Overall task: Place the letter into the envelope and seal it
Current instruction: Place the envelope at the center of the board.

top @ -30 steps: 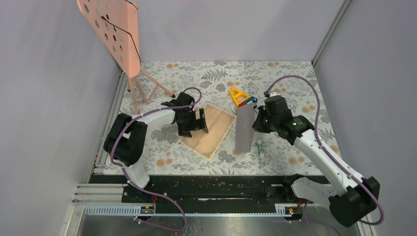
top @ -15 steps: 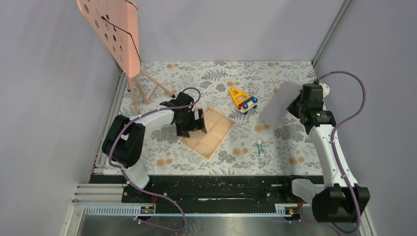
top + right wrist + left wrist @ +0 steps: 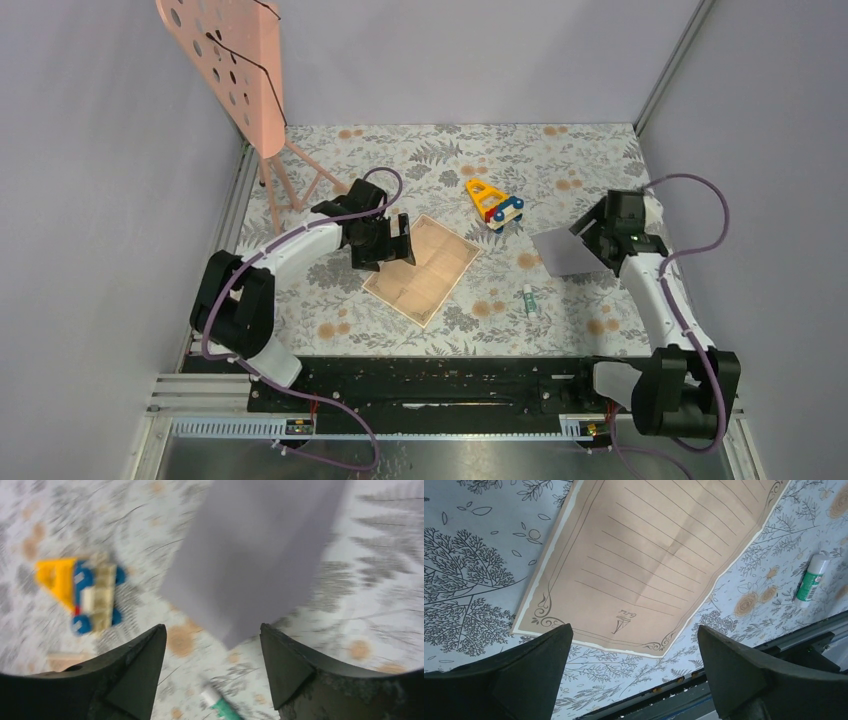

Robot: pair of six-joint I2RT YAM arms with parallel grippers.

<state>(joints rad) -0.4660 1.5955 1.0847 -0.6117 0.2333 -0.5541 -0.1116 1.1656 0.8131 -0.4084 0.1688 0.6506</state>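
**Inspector:** Where is the envelope (image 3: 555,252), and which arm has it?

**Assessor:** Toward the worktop's (image 3: 420,150) right edge, about midway between near and far edges. It is directly in front of the right gripper (image 3: 211,630), on that gripper's left. The jaws stand spread, and nothing appears pinched between them. The wrist view is blurred, so I cannot say whether the envelope lies flat or tilted. In that view its long axis runs away from the jaws.

**Inspector:** And the letter (image 3: 425,270)?

**Assessor:** Left of centre, flat and unfolded, well apart from the envelope. Its long axis slants from near-left to far-right. The left gripper (image 3: 395,250) hangs over its far-left part, jaws released and empty.

**Inspector:** Your judgement on the coming move?

**Assessor:** Each arm is nearest its own item. The two papers must be brought together, most likely at mid-worktop.

**Inspector:** Obstructions?

**Assessor:** A glue stick (image 3: 527,298) and a block toy (image 3: 495,205) lie between the two papers. The patterned cloth offers no raised edge for lifting a sheet.
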